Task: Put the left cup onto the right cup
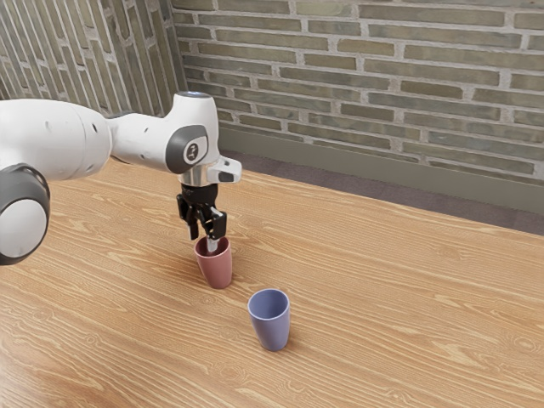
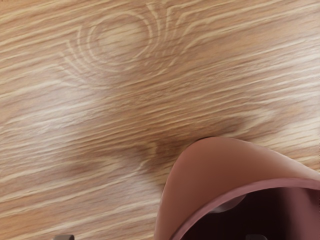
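A wooden table [image 1: 408, 280] is carrying two cups. A pink cup [image 1: 215, 268] is standing on it directly under the gripper [image 1: 210, 240]. A blue cup [image 1: 269, 320] is standing nearby, toward the exterior view's right of the gripper.

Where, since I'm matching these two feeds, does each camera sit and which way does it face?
Exterior view: beside the white arm, above the table, facing the brick wall; shows that arm, its gripper at the pink cup, plus the blue cup.
Wrist view: on the hand, looking down at the table and the pink cup's rim; two small grey tips, likely fingers.
Shared: the pink cup and the table.
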You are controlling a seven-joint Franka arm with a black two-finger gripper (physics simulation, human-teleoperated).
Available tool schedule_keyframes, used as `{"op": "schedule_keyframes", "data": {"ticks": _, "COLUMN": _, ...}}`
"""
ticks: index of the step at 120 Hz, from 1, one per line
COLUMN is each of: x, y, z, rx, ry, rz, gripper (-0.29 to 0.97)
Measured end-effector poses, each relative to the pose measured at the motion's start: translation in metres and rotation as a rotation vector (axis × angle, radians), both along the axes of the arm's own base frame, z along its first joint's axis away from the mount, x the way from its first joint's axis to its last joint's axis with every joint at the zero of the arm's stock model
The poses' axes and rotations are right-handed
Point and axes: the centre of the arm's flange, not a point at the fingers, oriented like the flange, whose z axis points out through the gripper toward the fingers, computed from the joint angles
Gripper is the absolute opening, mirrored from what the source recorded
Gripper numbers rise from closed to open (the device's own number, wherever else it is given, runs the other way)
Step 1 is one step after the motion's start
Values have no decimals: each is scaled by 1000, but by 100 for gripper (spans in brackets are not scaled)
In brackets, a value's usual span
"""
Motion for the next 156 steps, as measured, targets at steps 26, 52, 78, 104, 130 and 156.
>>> {"op": "schedule_keyframes", "data": {"ticks": 26, "x": 1, "y": -1, "z": -5, "rx": 0, "ry": 5, "rz": -1, "gripper": 37}}
{"op": "schedule_keyframes", "data": {"ticks": 52, "x": 1, "y": -1, "z": -8, "rx": 1, "ry": 9, "rz": 0, "gripper": 36}}
{"op": "schedule_keyframes", "data": {"ticks": 78, "x": 1, "y": -2, "z": -8, "rx": 0, "ry": 9, "rz": 1, "gripper": 32}}
{"op": "schedule_keyframes", "data": {"ticks": 104, "x": 1, "y": -4, "z": -6, "rx": -1, "ry": 6, "rz": 0, "gripper": 27}}
{"op": "schedule_keyframes", "data": {"ticks": 130, "x": 1, "y": -6, "z": -2, "rx": -1, "ry": 1, "rz": -2, "gripper": 23}}
{"op": "schedule_keyframes", "data": {"ticks": 156, "x": 0, "y": -9, "z": -2, "rx": -3, "ry": 2, "rz": -3, "gripper": 19}}
